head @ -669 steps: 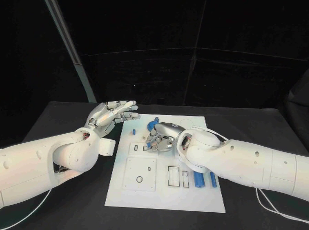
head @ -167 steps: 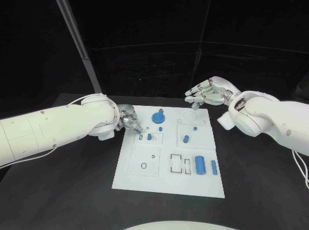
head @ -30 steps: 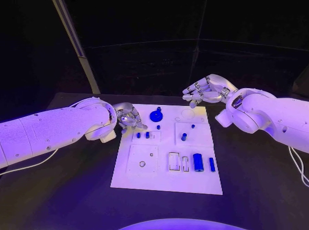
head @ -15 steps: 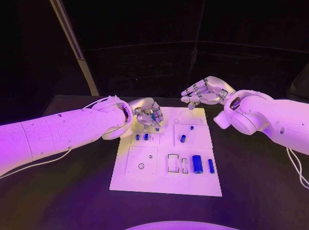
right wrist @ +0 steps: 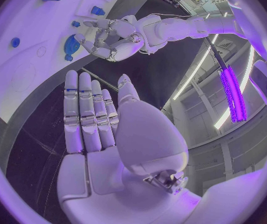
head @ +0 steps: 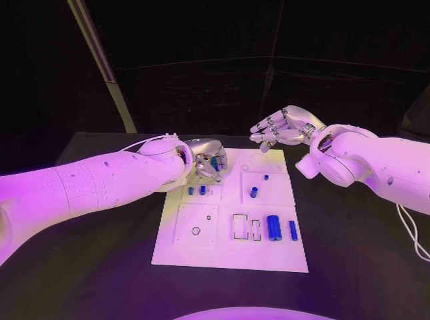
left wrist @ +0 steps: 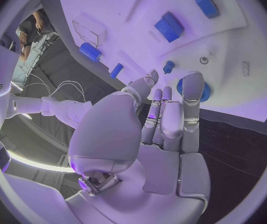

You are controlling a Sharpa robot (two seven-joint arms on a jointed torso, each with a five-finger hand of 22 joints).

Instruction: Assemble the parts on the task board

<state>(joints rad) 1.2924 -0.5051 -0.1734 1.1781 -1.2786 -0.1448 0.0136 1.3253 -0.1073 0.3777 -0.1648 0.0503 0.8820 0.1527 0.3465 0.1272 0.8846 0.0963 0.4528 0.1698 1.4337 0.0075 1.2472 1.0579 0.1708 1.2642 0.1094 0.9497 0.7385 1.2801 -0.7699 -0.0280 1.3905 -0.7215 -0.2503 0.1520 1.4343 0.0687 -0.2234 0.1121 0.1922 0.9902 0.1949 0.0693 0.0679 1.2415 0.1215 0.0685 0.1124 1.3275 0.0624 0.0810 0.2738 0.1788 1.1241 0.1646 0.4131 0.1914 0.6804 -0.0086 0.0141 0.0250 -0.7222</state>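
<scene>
The white task board (head: 225, 253) lies mid-table. At its far left corner my left hand (head: 207, 160) hangs over the round blue part (head: 215, 164), mostly covering it. In the left wrist view the fingers (left wrist: 192, 87) stretch out apart, with one tip over the round blue part (left wrist: 203, 92) and nothing held. My right hand (head: 282, 130) is raised beyond the board's far edge, fingers apart and empty. Two small blue pegs (head: 195, 191), a short blue piece (head: 253, 192) and a thick blue cylinder (head: 273, 228) sit on the board.
A slim blue rod (head: 293, 230) lies beside the thick cylinder. A slanted metal pole (head: 99, 67) rises behind the table's far left. The black table (head: 99, 267) surrounds the board on all sides.
My left hand has moved from beside the board's left edge to over the round blue part, now largely hiding it. The right hand has risen and moved from over the board's middle to beyond its far edge.
</scene>
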